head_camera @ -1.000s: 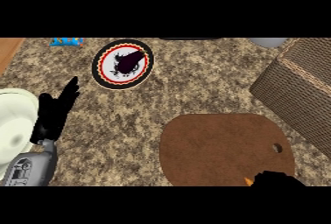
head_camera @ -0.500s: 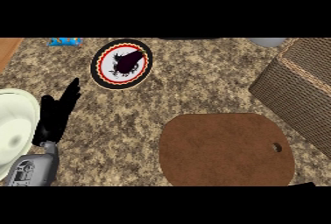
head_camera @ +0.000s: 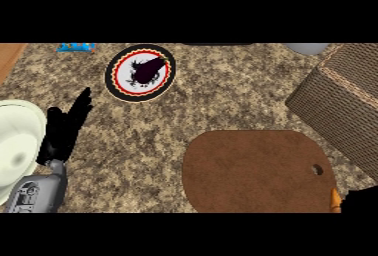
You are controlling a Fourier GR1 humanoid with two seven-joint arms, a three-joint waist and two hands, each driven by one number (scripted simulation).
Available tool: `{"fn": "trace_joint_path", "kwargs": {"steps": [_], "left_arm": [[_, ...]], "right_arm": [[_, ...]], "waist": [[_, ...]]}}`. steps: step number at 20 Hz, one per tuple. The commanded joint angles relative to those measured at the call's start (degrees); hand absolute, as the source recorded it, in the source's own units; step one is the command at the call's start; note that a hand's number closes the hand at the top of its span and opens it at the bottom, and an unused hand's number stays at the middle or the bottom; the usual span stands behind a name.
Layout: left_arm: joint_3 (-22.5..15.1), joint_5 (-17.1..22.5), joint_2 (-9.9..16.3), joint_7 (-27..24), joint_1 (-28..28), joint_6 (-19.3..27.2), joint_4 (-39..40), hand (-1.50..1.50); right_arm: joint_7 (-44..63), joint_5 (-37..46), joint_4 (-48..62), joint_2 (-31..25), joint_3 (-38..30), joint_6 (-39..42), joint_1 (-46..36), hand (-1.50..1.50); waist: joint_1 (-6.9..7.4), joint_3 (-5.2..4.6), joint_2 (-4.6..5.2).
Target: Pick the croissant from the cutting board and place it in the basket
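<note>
At the lower right corner, the right robot hand point(head_camera: 362, 200) shows only as a dark patch; I cannot tell how it is set. Touching it, an orange sliver, probably the croissant point(head_camera: 335, 199), lies off the cutting board point(head_camera: 251, 170), below the basket point(head_camera: 339, 105). Its axis is hidden. Likely light, soft, flaky: hold across the middle. The left robot hand point(head_camera: 65, 131) rests spread on the counter point(head_camera: 221, 100).

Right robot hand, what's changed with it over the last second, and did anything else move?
The right robot hand slid from the cutting board's lower edge off toward the lower right corner; only a dark sliver shows now, an orange bit beside it. The left robot hand, plate and basket stayed put.
</note>
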Motion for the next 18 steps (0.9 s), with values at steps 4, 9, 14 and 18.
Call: {"fn": "trace_joint_path", "kwargs": {"steps": [4,9,14,18], "left_arm": [[-0.4,-0.1,-0.3,-0.5,-0.2,-0.3,0.8,0.0],[-0.6,0.0,-0.1,-1.2,-0.9,-1.0,0.7,0.0],[-1.3,0.0,-1.1,0.8,-0.2,-0.8,-0.6,0.0],[-2.1,-2.7,-2.5,-0.5,-2.5,1.9,2.1,0.0]], "right_arm": [[16.9,-10.9,-5.4,-3.7,-10.9,1.2,-14.7,1.5],[22.1,-7.4,3.9,-20.2,-19.9,2.3,-29.3,1.5],[24.4,-10.4,21.8,-34.4,-21.6,8.5,-41.1,1.5],[16.2,-2.9,35.3,-41.5,-18.9,6.0,-45.8,1.5]], "waist": [[0.49,-0.11,-0.02],[1.6,0.0,0.19],[2.01,0.23,0.17],[2.32,0.35,0.66]]}}
